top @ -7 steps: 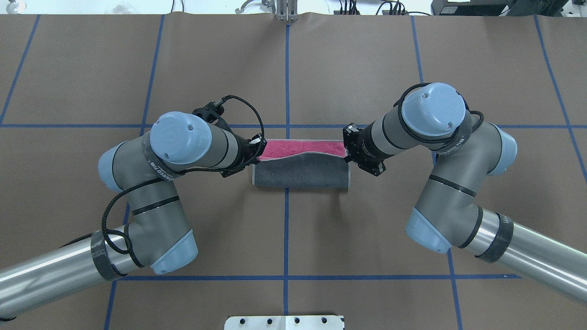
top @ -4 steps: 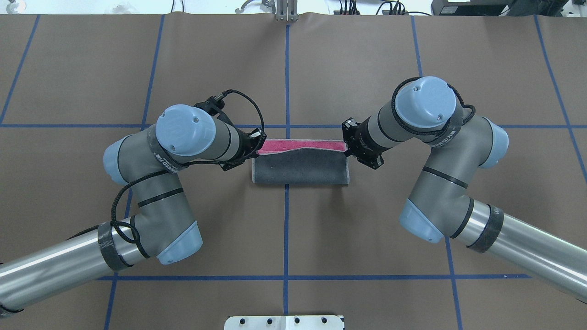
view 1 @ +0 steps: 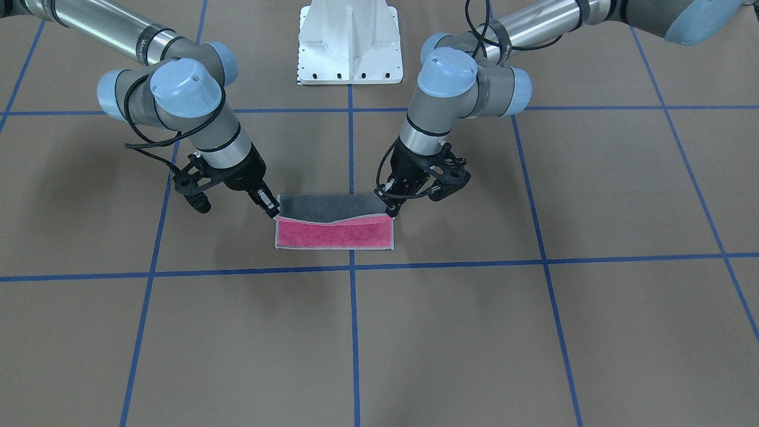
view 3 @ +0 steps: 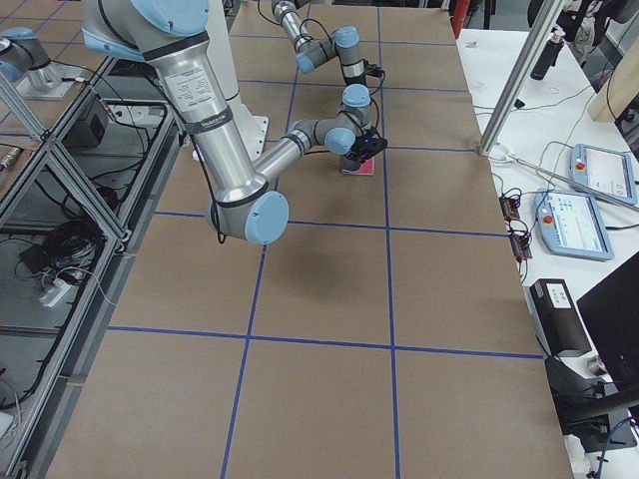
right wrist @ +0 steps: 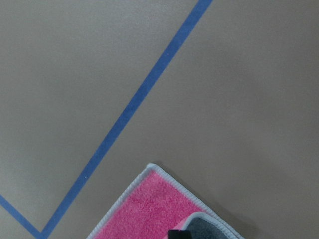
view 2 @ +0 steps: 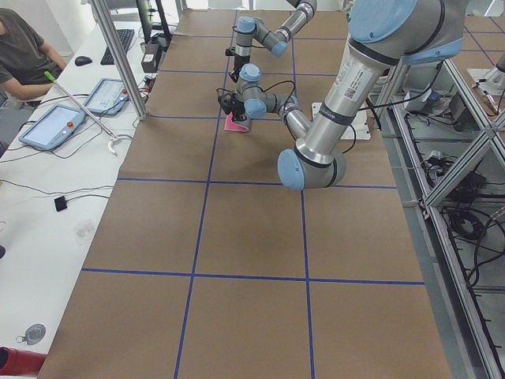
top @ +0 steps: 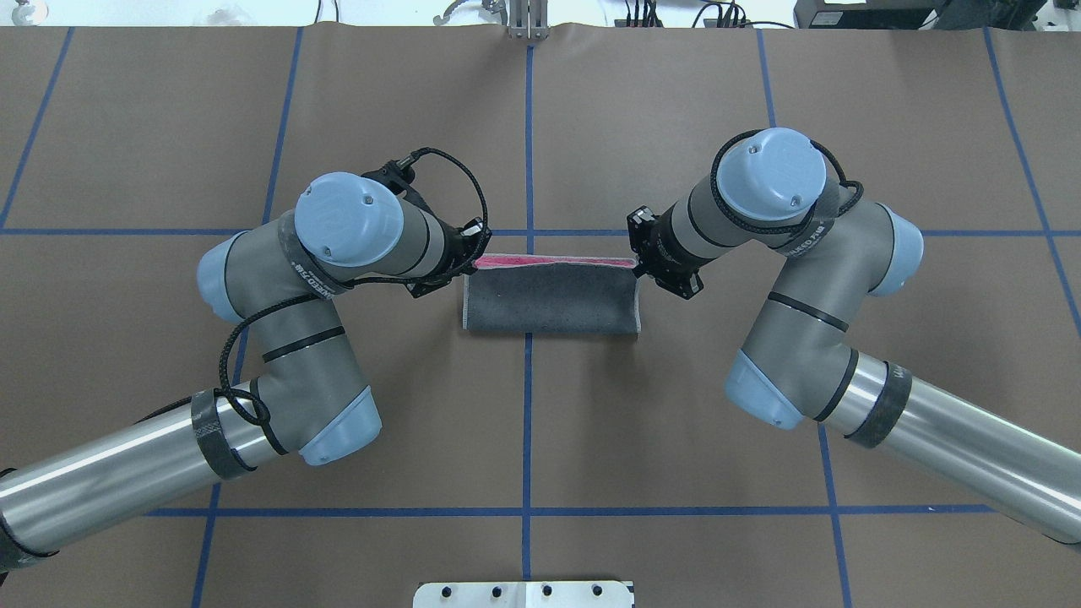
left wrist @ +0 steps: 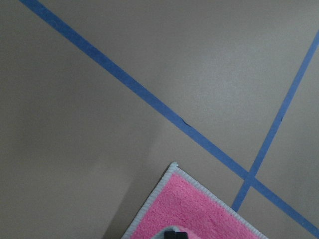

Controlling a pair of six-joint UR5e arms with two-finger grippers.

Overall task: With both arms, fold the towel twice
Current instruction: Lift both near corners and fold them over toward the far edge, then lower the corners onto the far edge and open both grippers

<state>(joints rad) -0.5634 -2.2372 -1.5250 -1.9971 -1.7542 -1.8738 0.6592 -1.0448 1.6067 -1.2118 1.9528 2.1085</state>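
The table (top: pixel 676 127), papered brown and crossed by blue tape lines (top: pixel 528 422), carries the work near its middle. The left arm (top: pixel 287 338) and the right arm (top: pixel 802 338) come in from opposite sides in mirrored poses, elbows out and wrists angled toward each other, so that each takes one end of the same edge and the cloth between them hangs level instead of skewing. The towel (top: pixel 549 300) sits astride the centre line, doubled over. Its lower layer lies flat with the pink face up, and a grey flap (view 1: pixel 329 206) rises from a crease on the robot's side and reaches over it toward the far edge. A pink strip (view 1: pixel 335 234) beyond the flap is uncovered, so the first fold looks close but not landed. The flap's free edge sags a little at mid-span, as soft terry does when held only by its corners. The left gripper (view 1: pixel 391 209) pinches one corner of that edge and the right gripper (view 1: pixel 270 207) the other, each with its fingers drawn tight together on the cloth and tipped steeply down, low over the pink layer. In the right wrist view a black fingertip (right wrist: pixel 178 234) shows beside the curled grey corner, above the pink corner. In the left wrist view the fingertip (left wrist: pixel 175 234) shows at the flap's pale edge, with pink around it.
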